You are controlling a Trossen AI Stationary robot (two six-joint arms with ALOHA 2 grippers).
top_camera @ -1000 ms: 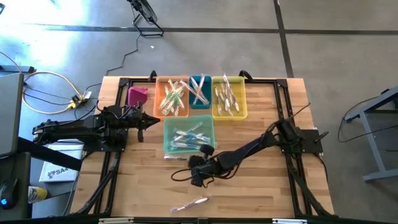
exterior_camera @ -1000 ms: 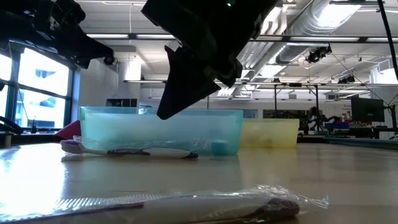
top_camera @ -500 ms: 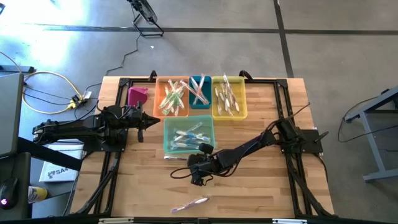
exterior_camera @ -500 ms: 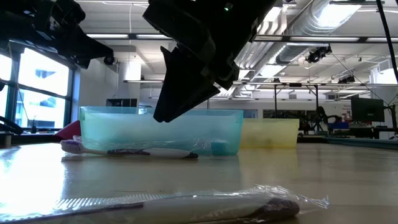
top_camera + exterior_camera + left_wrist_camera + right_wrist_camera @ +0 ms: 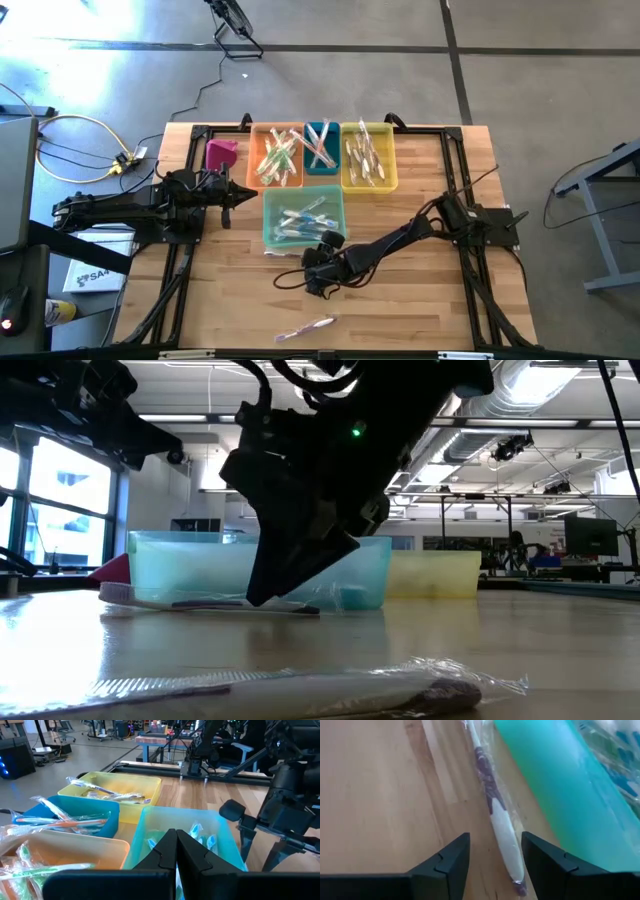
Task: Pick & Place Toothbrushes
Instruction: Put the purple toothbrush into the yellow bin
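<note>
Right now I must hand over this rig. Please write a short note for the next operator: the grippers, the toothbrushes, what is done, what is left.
Right gripper: open, low over the wrapped purple toothbrush lying on the table beside the teal bin; nothing held.
Left gripper: shut, empty, waiting left of the teal bin.
Done: toothbrushes lie in the orange bin, blue bin, yellow bin and the teal bin.
Left: the purple one, plus another wrapped toothbrush near the table's front edge.
</note>
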